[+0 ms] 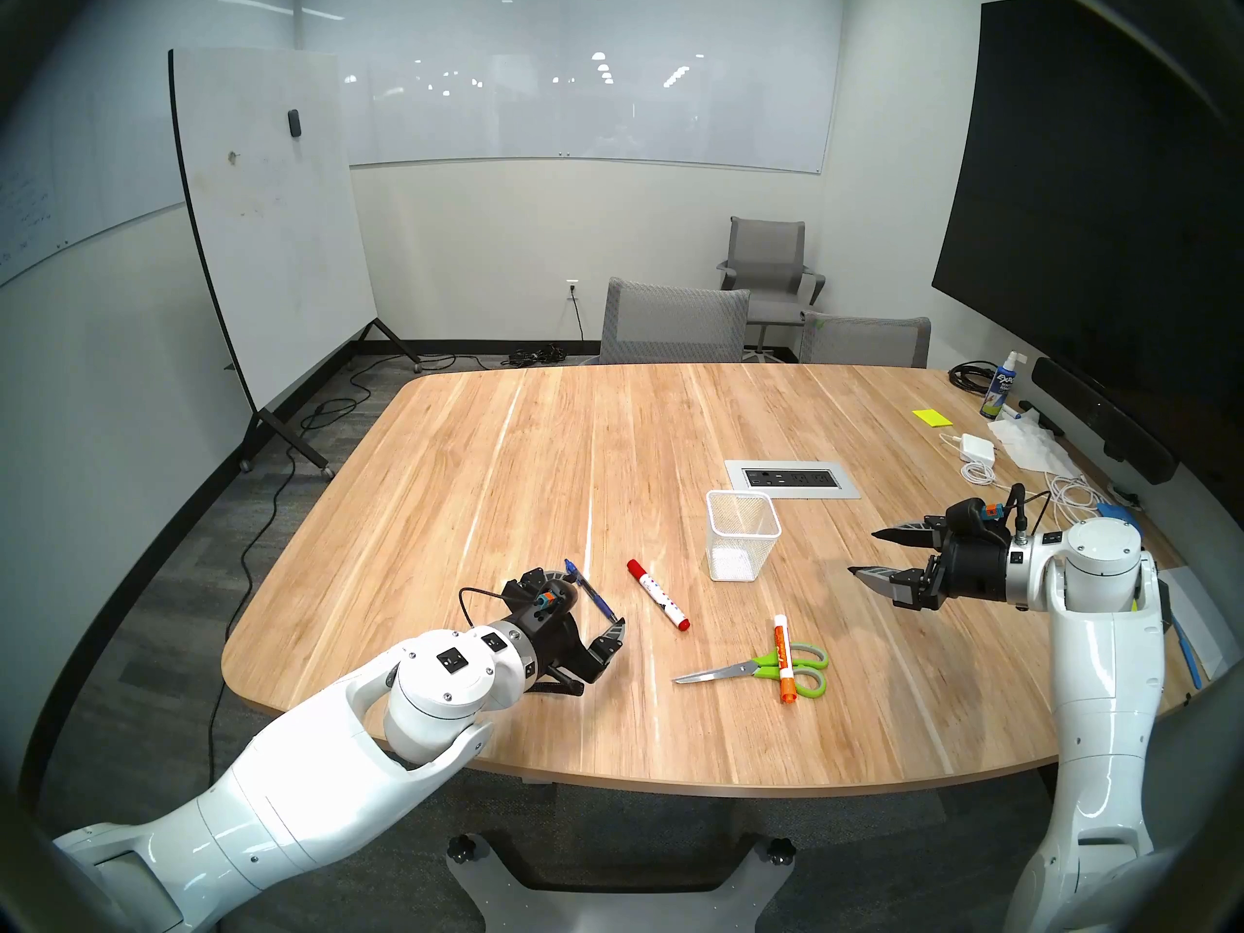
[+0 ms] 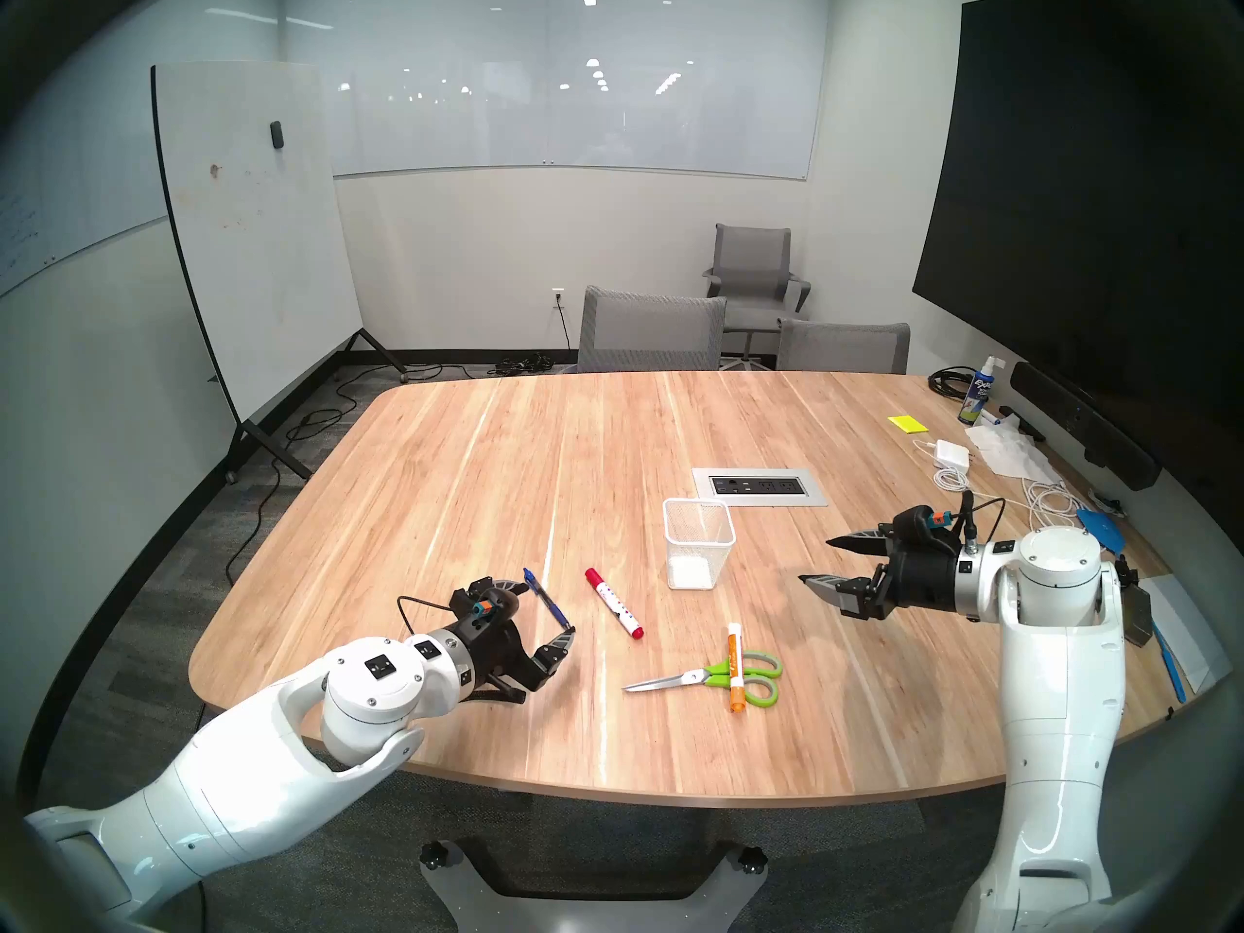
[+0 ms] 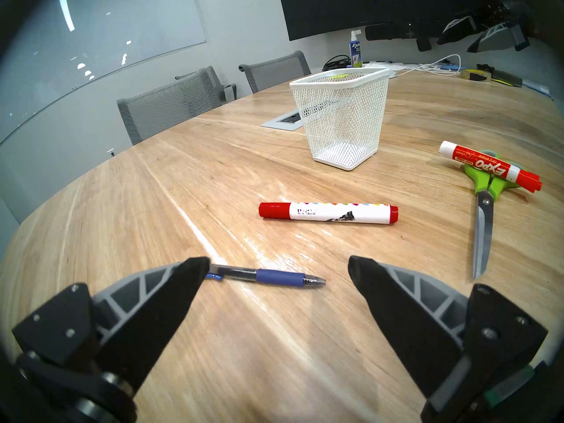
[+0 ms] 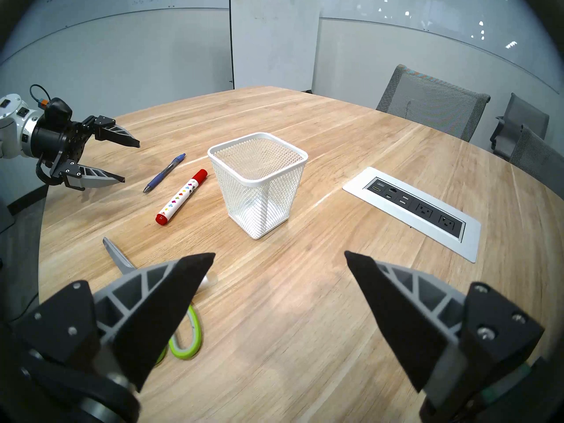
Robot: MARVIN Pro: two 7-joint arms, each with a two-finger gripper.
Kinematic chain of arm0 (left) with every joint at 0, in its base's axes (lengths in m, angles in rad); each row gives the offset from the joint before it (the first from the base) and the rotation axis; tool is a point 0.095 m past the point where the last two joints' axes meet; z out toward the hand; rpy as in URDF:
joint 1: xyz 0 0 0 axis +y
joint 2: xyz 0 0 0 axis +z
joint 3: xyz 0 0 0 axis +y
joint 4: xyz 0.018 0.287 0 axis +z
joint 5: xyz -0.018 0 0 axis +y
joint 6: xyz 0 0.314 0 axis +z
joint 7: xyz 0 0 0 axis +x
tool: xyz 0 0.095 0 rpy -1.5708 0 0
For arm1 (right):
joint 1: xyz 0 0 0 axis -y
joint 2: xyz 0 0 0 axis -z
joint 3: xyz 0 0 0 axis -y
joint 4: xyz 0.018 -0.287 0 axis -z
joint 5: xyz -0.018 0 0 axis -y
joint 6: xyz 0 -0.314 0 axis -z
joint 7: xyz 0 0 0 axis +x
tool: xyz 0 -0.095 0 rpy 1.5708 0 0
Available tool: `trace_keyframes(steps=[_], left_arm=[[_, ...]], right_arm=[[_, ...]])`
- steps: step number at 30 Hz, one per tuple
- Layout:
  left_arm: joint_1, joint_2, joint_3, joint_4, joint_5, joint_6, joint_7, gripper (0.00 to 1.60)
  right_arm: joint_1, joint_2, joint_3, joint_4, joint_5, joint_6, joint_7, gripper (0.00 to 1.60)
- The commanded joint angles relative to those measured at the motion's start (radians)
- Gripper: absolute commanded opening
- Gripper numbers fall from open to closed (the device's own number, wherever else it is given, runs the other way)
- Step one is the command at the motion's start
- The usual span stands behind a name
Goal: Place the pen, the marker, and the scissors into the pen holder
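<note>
The slim blue pen (image 3: 268,277) lies flat on the wooden table (image 1: 511,480). My left gripper (image 3: 279,265) hovers low over it, open, one finger on each side. To its right lies a white marker (image 1: 658,595) with red ends. The green-handled scissors (image 1: 713,674) lie near the front edge, with an orange-capped marker (image 1: 784,659) resting across their handles. Behind them the white mesh pen holder (image 1: 742,536) stands upright with nothing in it. My right gripper (image 1: 864,552) hangs open above the table, right of the holder, holding nothing.
A power outlet panel (image 1: 793,478) is set into the table just behind the holder. At the far right edge are a spray bottle (image 1: 998,392), a yellow note pad (image 1: 931,417), a charger with cables (image 1: 976,448) and papers. Grey chairs (image 1: 673,326) stand at the far side.
</note>
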Motion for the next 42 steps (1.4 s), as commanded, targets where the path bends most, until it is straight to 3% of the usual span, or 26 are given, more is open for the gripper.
trace_keyframes(steps=[1,27,42], left_arm=[[-0.001,0.000,-0.002,-0.014,-0.001,-0.001,0.000,1.60],[-0.002,0.000,-0.002,-0.014,-0.001,-0.001,0.000,1.60],[-0.002,0.000,-0.001,-0.014,-0.001,-0.001,0.000,1.60]], right_arm=[[0.006,-0.001,0.000,-0.012,0.004,0.000,0.002,1.60],[0.006,-0.004,-0.002,-0.006,-0.002,0.017,-0.001,1.60],[-0.066,0.022,0.019,-0.058,0.000,0.029,0.065,1.60]])
